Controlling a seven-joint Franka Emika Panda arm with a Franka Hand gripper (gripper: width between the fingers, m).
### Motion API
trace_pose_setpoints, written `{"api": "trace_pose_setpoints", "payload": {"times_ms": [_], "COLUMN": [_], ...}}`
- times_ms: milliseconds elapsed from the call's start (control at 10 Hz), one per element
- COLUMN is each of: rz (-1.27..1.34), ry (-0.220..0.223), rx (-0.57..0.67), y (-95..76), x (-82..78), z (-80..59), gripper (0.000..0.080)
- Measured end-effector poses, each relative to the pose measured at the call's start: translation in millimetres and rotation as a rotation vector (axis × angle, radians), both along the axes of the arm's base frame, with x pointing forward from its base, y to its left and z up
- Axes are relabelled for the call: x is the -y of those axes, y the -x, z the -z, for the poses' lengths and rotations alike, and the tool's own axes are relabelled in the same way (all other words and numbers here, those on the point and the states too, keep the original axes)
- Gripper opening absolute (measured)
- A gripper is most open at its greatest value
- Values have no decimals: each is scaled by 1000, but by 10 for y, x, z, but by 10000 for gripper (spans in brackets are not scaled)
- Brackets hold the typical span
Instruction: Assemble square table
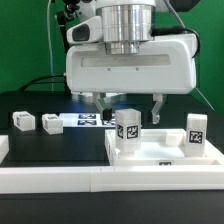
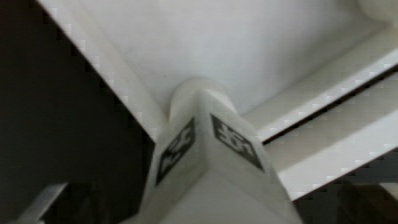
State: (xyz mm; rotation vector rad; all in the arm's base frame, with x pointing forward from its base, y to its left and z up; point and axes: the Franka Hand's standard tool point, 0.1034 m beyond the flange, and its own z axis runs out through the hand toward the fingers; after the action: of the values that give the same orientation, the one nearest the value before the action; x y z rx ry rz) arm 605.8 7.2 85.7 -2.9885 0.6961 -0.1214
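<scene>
The square table's white slab (image 1: pixel 160 152) lies flat at the exterior view's right. One tagged white leg (image 1: pixel 128 130) stands upright near the slab's left corner. My gripper (image 1: pixel 128 108) hangs straight over this leg, open, with a finger on each side of its top and a gap to both. In the wrist view the same leg (image 2: pixel 210 150) rises toward the camera with tags on two faces, and the slab (image 2: pixel 231 50) lies behind it. A second leg (image 1: pixel 196 133) stands upright at the slab's right side. Two loose leg blocks (image 1: pixel 22 120) (image 1: pixel 50 123) lie on the black table at the left.
The marker board (image 1: pixel 88 120) lies flat behind the slab, left of the gripper. A long low white barrier rail (image 1: pixel 60 180) runs along the front edge of the table.
</scene>
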Motion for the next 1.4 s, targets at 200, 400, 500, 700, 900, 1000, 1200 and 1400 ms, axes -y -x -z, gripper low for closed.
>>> {"api": "trace_pose_setpoints", "payload": {"times_ms": [200, 400, 500, 700, 900, 1000, 1200, 1400], "rz": [-219, -370, -439, -559, -642, -640, -639, -612], "ry": [19, 34, 40, 52, 62, 62, 62, 60], "rx": [12, 19, 22, 28, 31, 31, 29, 28], "y": [-3, -1, 1, 1, 1, 1, 4, 4], "x": [-32, -19, -13, -11, -9, -9, -7, -1], "z": [-9, -5, 0, 0, 0, 1, 7, 8], "gripper": [649, 649, 649, 649, 649, 649, 390, 288]}}
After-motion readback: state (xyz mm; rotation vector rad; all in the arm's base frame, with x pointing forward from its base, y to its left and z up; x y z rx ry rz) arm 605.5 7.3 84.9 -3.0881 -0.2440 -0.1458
